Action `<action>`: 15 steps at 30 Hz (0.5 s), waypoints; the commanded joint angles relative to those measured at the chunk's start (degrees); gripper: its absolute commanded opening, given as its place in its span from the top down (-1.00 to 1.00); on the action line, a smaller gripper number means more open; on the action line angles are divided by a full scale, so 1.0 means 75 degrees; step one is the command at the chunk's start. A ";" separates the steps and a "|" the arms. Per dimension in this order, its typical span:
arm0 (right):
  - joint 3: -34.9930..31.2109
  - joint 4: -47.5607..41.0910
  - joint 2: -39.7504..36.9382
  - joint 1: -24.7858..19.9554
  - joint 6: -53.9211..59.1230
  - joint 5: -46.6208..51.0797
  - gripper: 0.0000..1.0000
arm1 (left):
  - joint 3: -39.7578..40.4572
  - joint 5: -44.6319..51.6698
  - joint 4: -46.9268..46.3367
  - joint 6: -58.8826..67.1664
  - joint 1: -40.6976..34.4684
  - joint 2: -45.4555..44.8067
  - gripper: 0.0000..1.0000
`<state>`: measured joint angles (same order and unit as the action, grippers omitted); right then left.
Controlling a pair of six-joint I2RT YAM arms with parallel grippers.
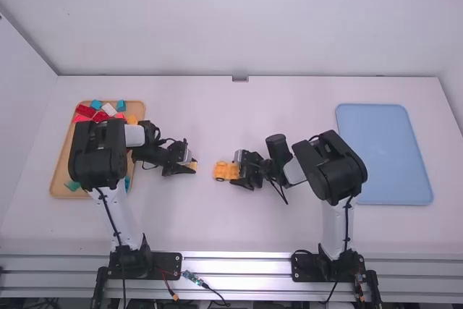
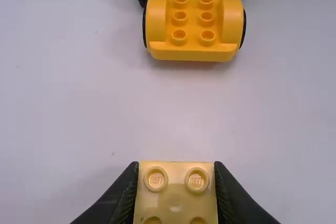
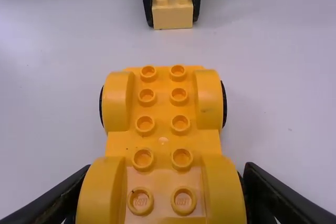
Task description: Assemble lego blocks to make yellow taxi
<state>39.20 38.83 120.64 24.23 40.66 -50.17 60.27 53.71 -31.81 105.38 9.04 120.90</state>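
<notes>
Our left gripper (image 2: 176, 166) is clamped on a pale yellow four-stud brick (image 2: 174, 205), while our right gripper (image 3: 166, 169) is closed around the sides of the yellow wheeled chassis (image 3: 164, 129), near the middle of the white surface (image 1: 239, 233). The brick is just left of the chassis, apart from it, and the chassis studs we can see are bare. We judge the step in hand to be fitting this brick onto the taxi base. Next we would steady the chassis, bring the brick above it, match the studs squarely and press down; a tilted brick could seat badly. Farther left is the tan tray (image 1: 60, 171) with red blocks (image 1: 85, 111) and a white block (image 1: 109, 109) toward its far end; well to the right lies the blue tray (image 1: 383, 151).
</notes>
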 commanded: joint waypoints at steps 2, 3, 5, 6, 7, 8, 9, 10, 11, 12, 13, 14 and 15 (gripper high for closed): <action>0.0073 -0.0064 0.0088 0.0020 -0.0073 0.0070 -0.45 | -0.0047 0.0358 -0.0114 -0.0020 0.0000 0.0046 0.43; 0.0073 -0.0067 0.0088 0.0020 -0.0073 0.0073 -0.45 | 0.0009 0.0449 -0.0207 -0.0023 0.0000 0.0046 0.43; 0.0073 -0.0070 0.0088 0.0017 -0.0073 0.0070 -0.46 | 0.0169 0.0551 -0.0501 -0.0023 -0.0003 0.0046 0.43; 0.0073 -0.0070 0.0088 0.0017 -0.0073 0.0070 -0.45 | 0.0239 0.0551 -0.0635 -0.0020 -0.0003 0.0046 0.42; 0.0073 -0.0070 0.0088 0.0017 -0.0073 0.0070 -0.46 | 0.0353 0.0548 -0.0831 -0.0020 -0.0006 0.0046 0.42; 0.0073 -0.0070 0.0088 0.0020 -0.0073 0.0070 -0.46 | 0.0495 0.0548 -0.1075 -0.0020 -0.0006 0.0046 0.42; 0.0073 -0.0070 0.0088 0.0020 -0.0073 0.0070 -0.47 | 0.0586 0.0560 -0.1218 -0.0020 -0.0006 0.0046 0.42; 0.0073 -0.0070 0.0088 0.0020 -0.0076 0.0070 -0.46 | 0.0769 0.0621 -0.1510 -0.0023 -0.0006 0.0046 0.42; 0.0073 -0.0070 0.0088 0.0020 -0.0076 0.0070 -0.47 | 0.0886 0.0731 -0.1716 -0.0020 -0.0006 0.0046 0.42; 0.0073 -0.0070 0.0088 0.0020 -0.0073 0.0070 -0.47 | 0.1026 0.0860 -0.1961 -0.0020 -0.0006 0.0046 0.42; 0.0073 -0.0070 0.0088 0.0020 -0.0073 0.0070 -0.47 | 0.1180 0.1037 -0.2247 -0.0020 -0.0006 0.0046 0.42; 0.0073 -0.0070 0.0088 0.0020 -0.0073 0.0070 -0.47 | 0.1317 0.1177 -0.2512 -0.0017 -0.0009 0.0046 0.44; 0.0073 -0.0067 0.0088 0.0020 -0.0073 0.0070 -0.48 | 0.1498 0.1364 -0.2838 -0.0020 -0.0009 0.0046 0.48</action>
<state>39.20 38.81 120.62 24.21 40.69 -50.17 69.87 59.31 -51.77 105.36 9.04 120.90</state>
